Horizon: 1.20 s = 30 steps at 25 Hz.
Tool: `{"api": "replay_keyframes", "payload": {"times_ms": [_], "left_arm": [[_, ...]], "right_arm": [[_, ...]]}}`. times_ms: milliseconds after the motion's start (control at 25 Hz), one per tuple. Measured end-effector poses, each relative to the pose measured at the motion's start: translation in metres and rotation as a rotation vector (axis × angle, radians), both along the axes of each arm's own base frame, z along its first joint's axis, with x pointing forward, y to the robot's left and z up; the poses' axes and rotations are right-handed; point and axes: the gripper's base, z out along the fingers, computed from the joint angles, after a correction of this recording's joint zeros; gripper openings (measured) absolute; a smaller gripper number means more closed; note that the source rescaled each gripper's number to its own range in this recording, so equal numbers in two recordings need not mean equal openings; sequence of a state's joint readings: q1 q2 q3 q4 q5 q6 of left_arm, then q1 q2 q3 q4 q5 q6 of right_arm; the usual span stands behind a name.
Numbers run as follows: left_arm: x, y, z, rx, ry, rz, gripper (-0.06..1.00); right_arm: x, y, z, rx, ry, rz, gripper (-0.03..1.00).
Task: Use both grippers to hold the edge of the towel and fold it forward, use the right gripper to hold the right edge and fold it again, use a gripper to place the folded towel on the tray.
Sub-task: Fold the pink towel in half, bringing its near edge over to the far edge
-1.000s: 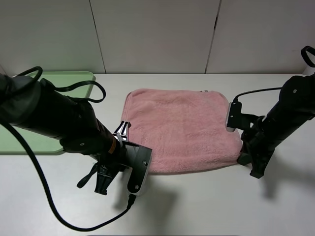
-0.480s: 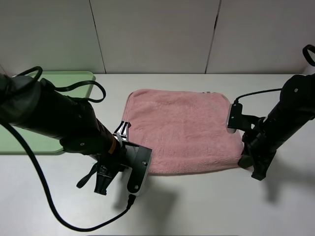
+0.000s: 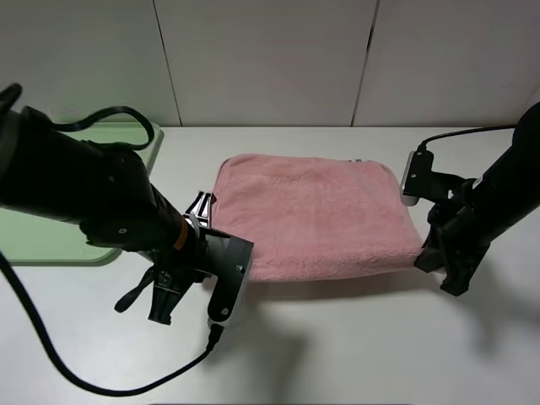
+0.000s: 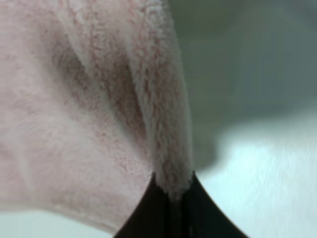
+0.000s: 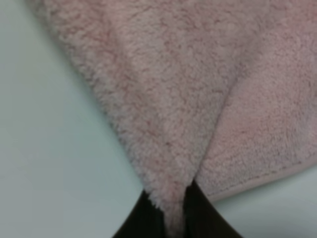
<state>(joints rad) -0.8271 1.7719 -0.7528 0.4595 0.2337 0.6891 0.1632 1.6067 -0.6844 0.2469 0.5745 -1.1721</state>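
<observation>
The towel (image 3: 316,215) lay spread in the middle of the white surface (image 3: 354,337), its far side flat and reaching toward the surface's back edge. Its pink pile looked thick and fluffy from where I stood. The near edge of the towel (image 3: 337,274) was held up off the surface, and a soft shadow lay beneath it.

The left pincer (image 3: 243,263) was closed on the towel's near left corner. In the left wrist view its dark jaws (image 4: 173,198) pinched a bunched ridge of the cloth between them. The right pincer (image 3: 422,253) was likewise clamped on the near right corner. The right wrist view showed its jaws (image 5: 171,208) closed on a fold of the pile, with the stitched hem running off to one side.

The light-green tray (image 3: 51,240) sat at the surface's left edge, well apart from the towel and partly hidden behind the bulky left arm. A black cable from that arm trailed across the surface near its front edge.
</observation>
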Motion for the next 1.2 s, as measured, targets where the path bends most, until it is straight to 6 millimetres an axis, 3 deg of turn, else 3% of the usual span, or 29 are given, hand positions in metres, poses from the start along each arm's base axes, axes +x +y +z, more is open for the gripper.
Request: {"api": "replay_keyframes", "payload": {"times_ms": [520,720,1200], "left_arm": [[-0.008,0.017,0.054,-0.023,-0.066,0.108,0.0],[-0.023,0.014,0.073,-0.03,-0.104,0.079,0.0],[-0.057,-0.002,0.08,0.031,-0.158,0.071,0.0]], "right_arm": [[-0.021,0.002,0.044,0.066,-0.033,-0.069,0.0],[-0.032,0.001,0.064,0.087,-0.076,-0.089,0.0],[-0.064,-0.003,0.101,0.122,-0.134,-0.104,0.0]]}}
